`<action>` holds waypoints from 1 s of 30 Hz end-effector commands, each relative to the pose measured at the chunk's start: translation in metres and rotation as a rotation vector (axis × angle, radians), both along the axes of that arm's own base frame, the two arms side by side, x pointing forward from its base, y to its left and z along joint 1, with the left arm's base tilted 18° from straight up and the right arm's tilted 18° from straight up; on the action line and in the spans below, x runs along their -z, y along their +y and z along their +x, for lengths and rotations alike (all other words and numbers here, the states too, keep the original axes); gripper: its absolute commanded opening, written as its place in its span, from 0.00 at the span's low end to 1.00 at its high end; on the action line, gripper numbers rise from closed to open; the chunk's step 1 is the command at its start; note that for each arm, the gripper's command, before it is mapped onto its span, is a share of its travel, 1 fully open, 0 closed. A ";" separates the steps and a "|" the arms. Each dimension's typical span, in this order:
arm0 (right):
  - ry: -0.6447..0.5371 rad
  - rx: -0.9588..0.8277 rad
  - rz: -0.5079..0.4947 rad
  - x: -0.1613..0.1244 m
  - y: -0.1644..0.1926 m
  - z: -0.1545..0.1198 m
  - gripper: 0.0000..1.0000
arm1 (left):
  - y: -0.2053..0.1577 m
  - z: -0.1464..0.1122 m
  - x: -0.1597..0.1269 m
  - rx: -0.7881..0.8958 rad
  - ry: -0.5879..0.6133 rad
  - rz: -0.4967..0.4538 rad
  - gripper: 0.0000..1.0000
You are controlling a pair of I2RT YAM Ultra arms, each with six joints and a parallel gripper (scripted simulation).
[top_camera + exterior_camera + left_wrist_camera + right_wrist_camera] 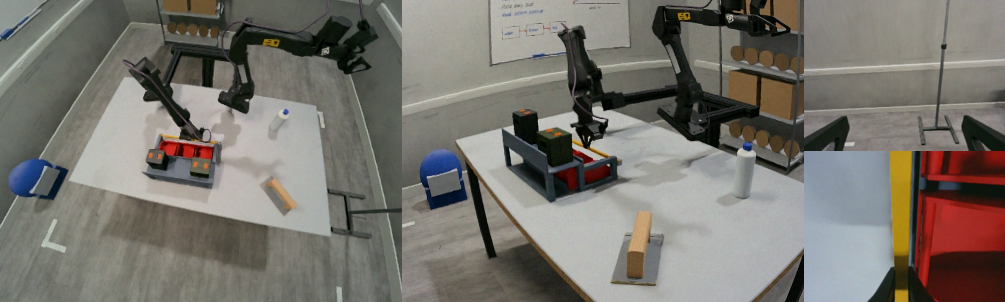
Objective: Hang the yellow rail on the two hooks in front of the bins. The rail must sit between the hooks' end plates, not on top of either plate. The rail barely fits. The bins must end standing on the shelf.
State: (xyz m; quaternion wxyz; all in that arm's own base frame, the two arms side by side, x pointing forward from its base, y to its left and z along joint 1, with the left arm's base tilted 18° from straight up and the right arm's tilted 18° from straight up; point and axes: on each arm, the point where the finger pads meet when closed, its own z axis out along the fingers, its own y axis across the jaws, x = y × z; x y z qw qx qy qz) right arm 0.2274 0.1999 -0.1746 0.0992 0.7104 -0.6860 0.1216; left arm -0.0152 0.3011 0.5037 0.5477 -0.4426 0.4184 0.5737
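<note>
Grey wood-look floor all round, with a pale bench (115, 150) (682, 215) (848, 252) on it and a blue round-backed thing (25, 177) (439, 162) off to the left. Going left to right on the bench, first up is the blue-grey shelf (180, 175) (529, 157) (950, 185): two dark green boxes (157, 159) (555, 146) with orange marks sit up top, and red bins (188, 151) (596, 172) (966, 228) stand in a row beside them. What I can see inside the bins is just red walls and shadow. Yellow rail (171, 137) (589, 149) (900, 212) runs lengthwise just beside the bins; can't tell whether its ends sit between the plates. Right arm (167, 102) (582, 75) leans over it, wrist pointing down, its claw (195, 137) (587, 144) (902, 274) pinched shut on the rail. Further along there's a white bottle (278, 120) (744, 172) with a blue cap, and a wooden-handled trowel (281, 194) (639, 245). Left arm (280, 40) (684, 65) reaches out high past the bench, claw (359, 68) (784, 26) (906, 121) wide open, holding nothing.
</note>
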 end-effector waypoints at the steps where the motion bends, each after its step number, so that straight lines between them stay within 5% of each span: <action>1: -0.006 -0.016 0.006 -0.001 0.001 0.000 0.00 | -0.014 -0.003 -0.014 -0.008 0.008 0.052 1.00; 30: -0.023 0.002 0.032 -0.006 0.010 0.005 0.00 | -0.014 -0.003 -0.014 -0.008 0.008 0.052 1.00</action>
